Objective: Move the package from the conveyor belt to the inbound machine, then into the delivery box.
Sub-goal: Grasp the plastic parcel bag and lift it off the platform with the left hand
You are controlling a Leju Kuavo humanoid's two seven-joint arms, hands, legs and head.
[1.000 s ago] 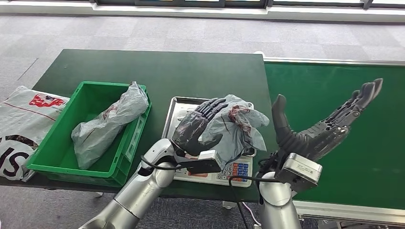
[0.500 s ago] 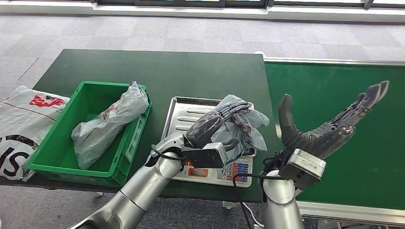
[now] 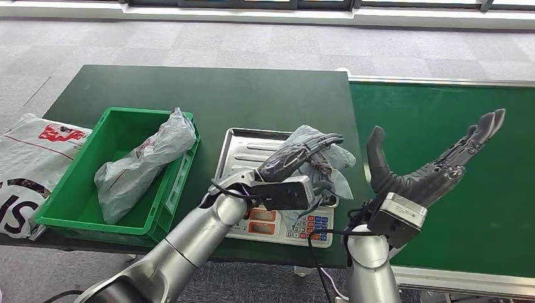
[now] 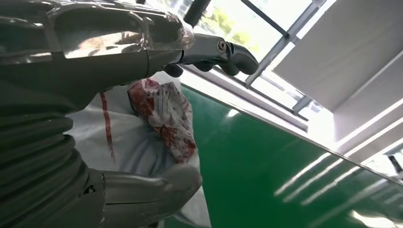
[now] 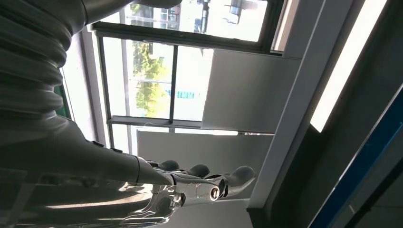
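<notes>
Grey plastic package [image 3: 315, 165], crumpled, with a red-and-white printed patch, sitting on the steel tray of the inbound machine [image 3: 240, 151], toward the tray's right side, close to the edge of the green conveyor belt [image 3: 441, 126]. Left hand [image 3: 296, 158] laid over the package from the near-left, dark fingers [image 3: 315, 142] stretched across its top, thumb below. In the left wrist view, same package [image 4: 161, 114] sitting between the fingers [image 4: 228, 50] above and the thick grey thumb [image 4: 152, 187] beneath, with fingers and thumb around it; whether pressed tight enough to grip, cannot tell. Right hand [image 3: 435, 167] raised above the conveyor belt, holding nothing, fingers extended and close together, thumb standing up well clear of them. In the right wrist view, fingers [image 5: 209, 178] of that hand straight against windows and a pale wall. Keypad and red display at the machine's near edge, partly hidden by the left wrist. Green delivery box [image 3: 82, 189] at the left on the dark green table [image 3: 208, 95], already holding another grey package [image 3: 142, 164] leaning lengthwise against its right wall. White printed bag [image 3: 31, 158] lying just beyond the box's left side, over the table edge.
</notes>
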